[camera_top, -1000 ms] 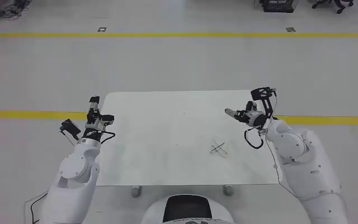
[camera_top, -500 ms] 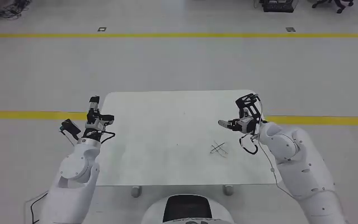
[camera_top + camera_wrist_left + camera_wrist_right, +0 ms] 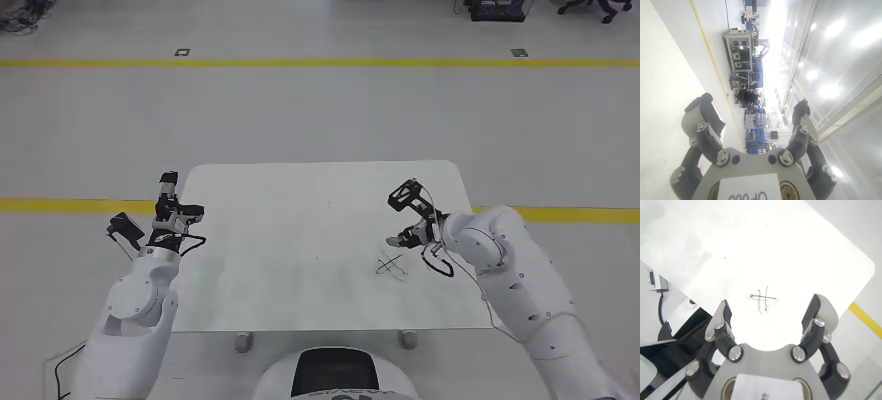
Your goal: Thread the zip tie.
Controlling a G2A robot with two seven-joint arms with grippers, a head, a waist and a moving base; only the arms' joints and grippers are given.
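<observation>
Thin black zip ties (image 3: 391,265) lie crossed in a small heap on the white table (image 3: 300,230), toward its front right. In the right wrist view the zip ties (image 3: 762,298) lie flat just beyond the fingertips. My right gripper (image 3: 404,240) hangs a little above and behind them; it (image 3: 770,308) is open and holds nothing. My left gripper (image 3: 168,181) stands at the table's left edge, pointing level toward the back of the room. In its own view the left gripper (image 3: 755,105) is open and empty, aimed at the room beyond.
The table's rounded right corner (image 3: 869,264) and a yellow floor line (image 3: 865,317) lie near the right gripper. A cable and a small box (image 3: 657,283) hang off the table's front side. Bare tabletop spreads to the left of the ties.
My right arm has swung in from the table's right edge toward the zip ties and tipped its gripper downward. The left arm has kept still.
</observation>
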